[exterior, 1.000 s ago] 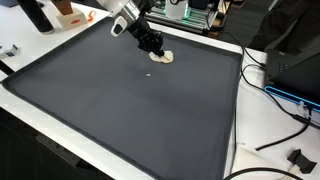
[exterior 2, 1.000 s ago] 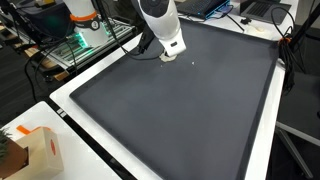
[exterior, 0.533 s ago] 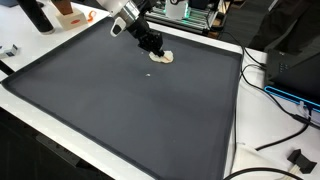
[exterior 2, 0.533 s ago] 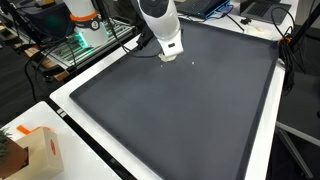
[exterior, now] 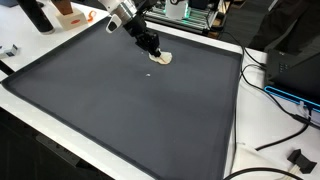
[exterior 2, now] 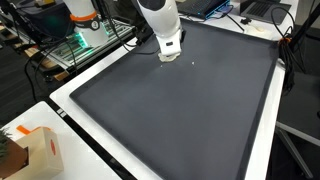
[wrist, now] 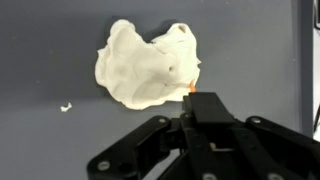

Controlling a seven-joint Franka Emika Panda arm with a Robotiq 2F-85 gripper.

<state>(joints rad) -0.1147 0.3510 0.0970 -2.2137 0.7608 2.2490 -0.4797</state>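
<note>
Partly cropped claw (wrist: 205,103), grip unclear, white lump (wrist: 145,65)

White lump (wrist: 148,64) on wide mat (exterior: 130,110)

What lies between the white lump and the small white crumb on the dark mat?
Nothing. In the wrist view, only bare dark mat separates the white lump from the crumb.

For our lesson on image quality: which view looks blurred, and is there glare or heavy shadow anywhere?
Wrist view: the gripper sits close to the lens and out of focus, while the white lump is sharper and evenly lit. Both exterior views: the dark mat looks matte with no strong glare, and the lump is too small for detail.
</note>
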